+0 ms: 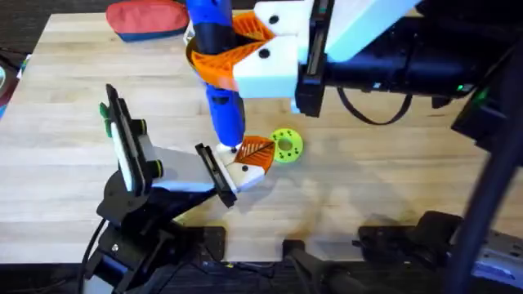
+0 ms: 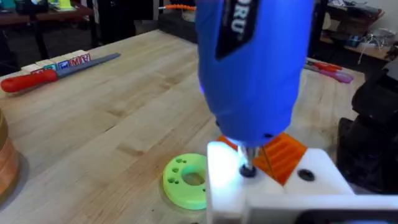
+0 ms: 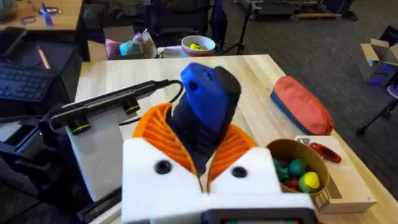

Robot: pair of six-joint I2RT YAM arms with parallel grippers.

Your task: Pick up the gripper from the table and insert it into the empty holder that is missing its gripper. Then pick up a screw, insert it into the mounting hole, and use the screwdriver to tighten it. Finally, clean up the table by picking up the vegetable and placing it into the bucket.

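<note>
The wooden table (image 1: 392,175) has wide bare boards on its right half, while the work crowds the middle. The right gripper (image 1: 245,51) hangs high over the centre, its white fingers with orange ribbed pads (image 3: 230,144) clamped around the upright blue screwdriver (image 1: 219,82). The screwdriver's metal tip comes down on the white holder (image 2: 261,186) of the left gripper (image 1: 241,167), where the orange gripper piece (image 1: 257,151) sits; whether a screw lies under the tip is too small to tell, and so is the spread of the left fingers. A lime-green ring (image 1: 286,145) lies just beside the holder. The bucket (image 3: 298,171), holding coloured toy pieces, stands near the red pouch (image 1: 147,20) at the far edge.
</note>
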